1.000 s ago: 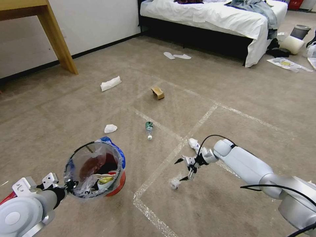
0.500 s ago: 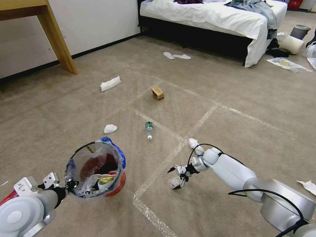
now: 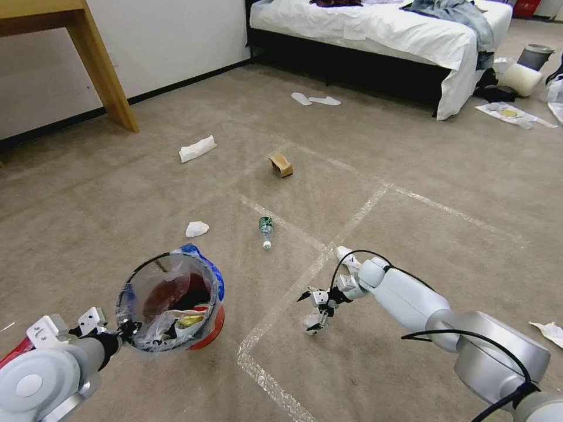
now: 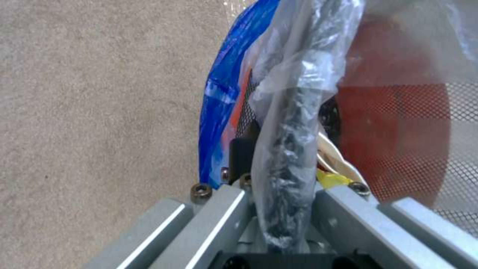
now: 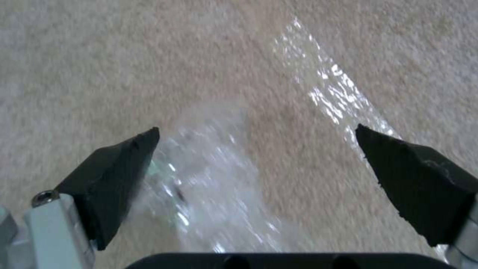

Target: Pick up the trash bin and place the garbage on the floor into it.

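1. Trash bin [image 3: 176, 310] held off the floor [image 3: 410, 152] by its black rim, clamped in left gripper [image 3: 120, 331]; inside the clear liner, white, yellow and red scraps.
2. Right gripper [image 3: 312, 310] low over a clear crumpled wrapper [image 3: 309, 320], fingers spread wide.
3. Scattered on taped carpet: bottle [image 3: 265, 228], brown carton [image 3: 281, 164], white tissues [image 3: 197, 149].
4. Bed [image 3: 381, 29] behind.

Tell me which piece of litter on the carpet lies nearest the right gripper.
The small clear crumpled wrapper right under the open right gripper; the bottle lies farther off.
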Available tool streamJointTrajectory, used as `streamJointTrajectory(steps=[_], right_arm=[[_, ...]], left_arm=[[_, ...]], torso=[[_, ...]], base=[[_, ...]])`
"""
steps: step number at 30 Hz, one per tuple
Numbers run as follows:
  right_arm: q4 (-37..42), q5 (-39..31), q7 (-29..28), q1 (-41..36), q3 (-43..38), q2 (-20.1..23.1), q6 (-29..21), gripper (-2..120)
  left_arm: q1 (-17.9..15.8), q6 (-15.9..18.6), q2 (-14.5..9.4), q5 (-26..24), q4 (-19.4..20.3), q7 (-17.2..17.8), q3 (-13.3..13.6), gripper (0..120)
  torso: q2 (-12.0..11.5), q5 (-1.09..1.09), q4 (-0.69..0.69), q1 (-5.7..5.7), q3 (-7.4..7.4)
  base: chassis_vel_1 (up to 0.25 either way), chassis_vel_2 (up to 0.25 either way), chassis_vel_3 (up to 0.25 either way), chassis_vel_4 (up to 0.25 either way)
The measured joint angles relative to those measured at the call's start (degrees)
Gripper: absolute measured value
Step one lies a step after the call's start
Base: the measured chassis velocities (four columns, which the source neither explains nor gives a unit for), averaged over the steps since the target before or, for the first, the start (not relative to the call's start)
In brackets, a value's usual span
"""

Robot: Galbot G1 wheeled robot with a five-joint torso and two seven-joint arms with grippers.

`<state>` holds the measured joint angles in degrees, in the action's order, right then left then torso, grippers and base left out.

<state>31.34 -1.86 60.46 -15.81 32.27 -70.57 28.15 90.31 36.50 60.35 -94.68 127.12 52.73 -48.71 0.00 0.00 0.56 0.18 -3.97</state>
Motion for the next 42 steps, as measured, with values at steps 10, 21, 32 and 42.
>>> streamJointTrajectory(steps=[10,21,32,42], right_arm=[[0.2,1.4,0.9,1.1,1.0,1.1,0.3,100],[-1.2,4.1,-0.3,1.1,1.2,0.0,0.8,100],[-2.3,6.7,-1.2,1.1,1.2,-0.9,1.1,100],[-2.7,6.5,0.0,1.8,1.3,-1.3,1.6,79]], left_arm=[[-0.5,0.0,0.0,0.3,-0.3,-0.1,0.5,0],[-0.5,-0.2,0.4,0.9,-0.3,-0.5,0.7,0],[-0.6,-0.3,0.5,1.2,-0.2,-0.9,0.7,0],[-0.9,-0.5,0.2,1.6,-0.5,-1.3,0.7,0]], torso=[[0.0,0.0,0.0,0.0,0.0],[0.0,0.0,-0.01,0.0,0.0],[0.0,0.0,0.0,0.0,0.0],[0.0,0.0,0.0,0.0,0.0]], base=[[0.0,0.0,0.0,0.0],[0.0,0.0,0.0,0.0],[0.0,0.0,0.0,0.0],[0.0,0.0,0.0,0.0]])
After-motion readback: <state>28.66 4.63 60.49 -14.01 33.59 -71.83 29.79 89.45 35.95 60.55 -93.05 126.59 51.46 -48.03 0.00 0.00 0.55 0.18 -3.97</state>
